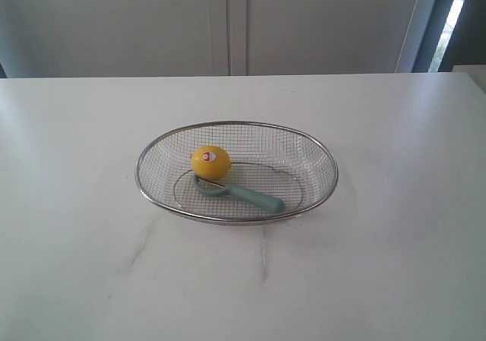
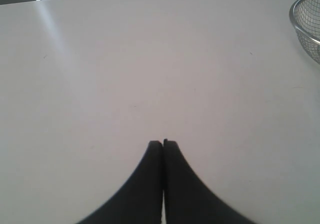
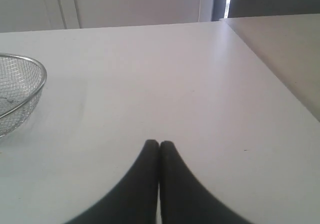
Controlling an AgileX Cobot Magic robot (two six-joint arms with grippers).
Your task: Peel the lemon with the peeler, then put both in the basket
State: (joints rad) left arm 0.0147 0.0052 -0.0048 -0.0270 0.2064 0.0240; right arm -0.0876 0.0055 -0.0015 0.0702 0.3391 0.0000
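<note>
Left pincer (image 2: 163, 143) and right pincer (image 3: 159, 143) each hang over bare white worktop (image 1: 395, 265), fingers pressed together, gripping nothing. Apart from both, the basket (image 1: 307, 159) sits mid-worktop. Inside it the peeler (image 1: 250, 195) lies along the floor, with the lemon (image 1: 210, 162) touching its blade end, sticker outward.

No words or numbers could be read anywhere. The only label was a small round red-and-white sticker (image 1: 210, 157). It sat on the small round yellow lemon (image 1: 208, 169), high up on the side that faced the outside camera. The sticker showed a red patch on white. It was too tiny and too blurry to make out any letters, any name or any number on it.
</note>
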